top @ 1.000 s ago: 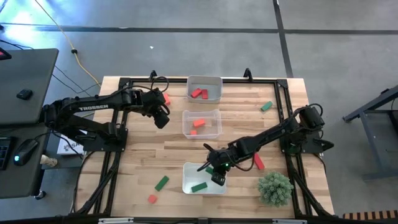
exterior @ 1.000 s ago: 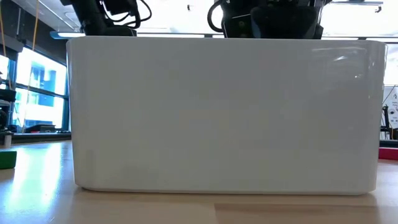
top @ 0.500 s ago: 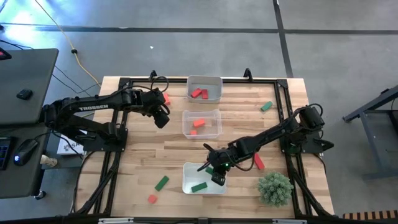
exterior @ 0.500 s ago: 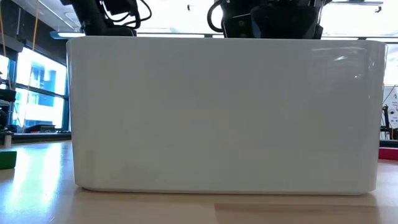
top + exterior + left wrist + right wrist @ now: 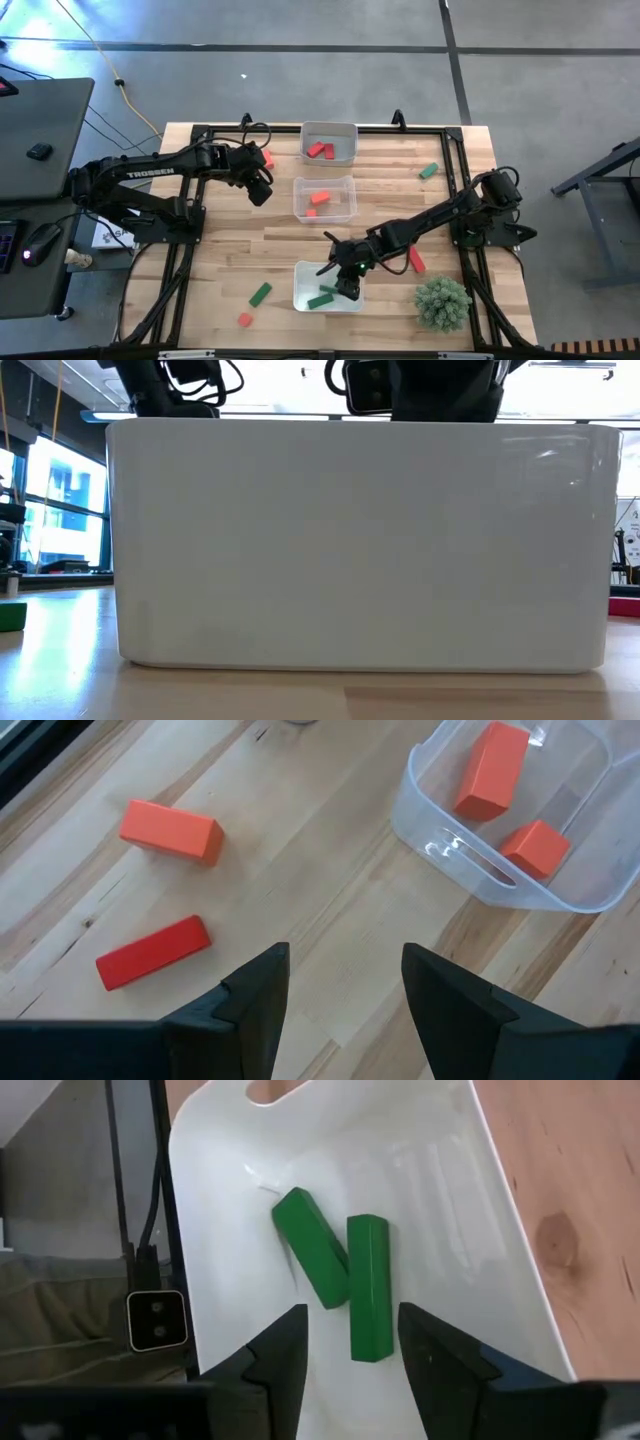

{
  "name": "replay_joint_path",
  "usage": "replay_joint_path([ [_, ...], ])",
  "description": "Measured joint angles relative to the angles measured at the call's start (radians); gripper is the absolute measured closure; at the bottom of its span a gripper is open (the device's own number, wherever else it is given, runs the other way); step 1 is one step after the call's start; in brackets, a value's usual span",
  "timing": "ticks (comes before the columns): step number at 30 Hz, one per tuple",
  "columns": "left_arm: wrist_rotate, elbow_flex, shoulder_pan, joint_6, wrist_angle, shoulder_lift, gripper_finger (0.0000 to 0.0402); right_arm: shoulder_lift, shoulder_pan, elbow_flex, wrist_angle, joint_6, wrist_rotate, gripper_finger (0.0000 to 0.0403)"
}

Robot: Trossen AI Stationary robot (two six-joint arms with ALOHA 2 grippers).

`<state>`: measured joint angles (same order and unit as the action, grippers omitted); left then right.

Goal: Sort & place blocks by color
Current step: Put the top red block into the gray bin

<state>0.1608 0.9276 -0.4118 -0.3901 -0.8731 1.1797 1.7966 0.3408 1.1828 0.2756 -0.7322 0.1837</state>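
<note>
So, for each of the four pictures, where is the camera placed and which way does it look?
High view: above the table, looking down at a slant; both arms show, right gripper over the near tray.
Low view: at table-top height, facing level; a white tray wall fills it, arm parts above.
Left wrist view: on the left arm, looking down past its open fingers at two loose blocks and the middle tray.
Right wrist view: on the right arm, looking into the near tray at two green blocks.
Shared: high and right wrist views both show those green blocks.

You see a pale wood-grain table (image 5: pixel 280 225), clear glossy plastic trays (image 5: pixel 324 199), and smooth matt blocks (image 5: pixel 368 1286).
</note>
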Motion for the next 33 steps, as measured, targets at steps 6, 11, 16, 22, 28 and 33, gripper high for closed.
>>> replay_joint_path([
  [6, 0.017, 0.000, 0.000, 0.009, -0.051, 0.000, 0.0218, -0.017, -0.020, 0.000, -0.003, 0.026, -0.001, 0.0257],
  [11, 0.025, 0.000, 0.000, 0.032, -0.070, 0.000, 0.0218, -0.049, -0.058, 0.000, -0.003, 0.055, -0.001, 0.0257],
  [16, 0.026, 0.000, -0.031, 0.072, -0.070, 0.000, 0.0218, -0.080, -0.104, 0.000, -0.004, 0.084, -0.008, 0.0257],
  [22, 0.004, 0.000, -0.135, 0.148, -0.077, 0.000, 0.0204, -0.104, -0.164, 0.000, 0.003, 0.116, -0.003, 0.0257],
  [28, -0.023, 0.000, -0.249, 0.294, -0.078, 0.012, 0.0165, -0.128, -0.234, 0.000, 0.008, 0.131, 0.001, 0.0257],
  [33, -0.063, 0.000, -0.314, 0.498, -0.077, 0.047, 0.0159, -0.129, -0.296, 0.000, 0.004, 0.131, 0.034, 0.0257],
])
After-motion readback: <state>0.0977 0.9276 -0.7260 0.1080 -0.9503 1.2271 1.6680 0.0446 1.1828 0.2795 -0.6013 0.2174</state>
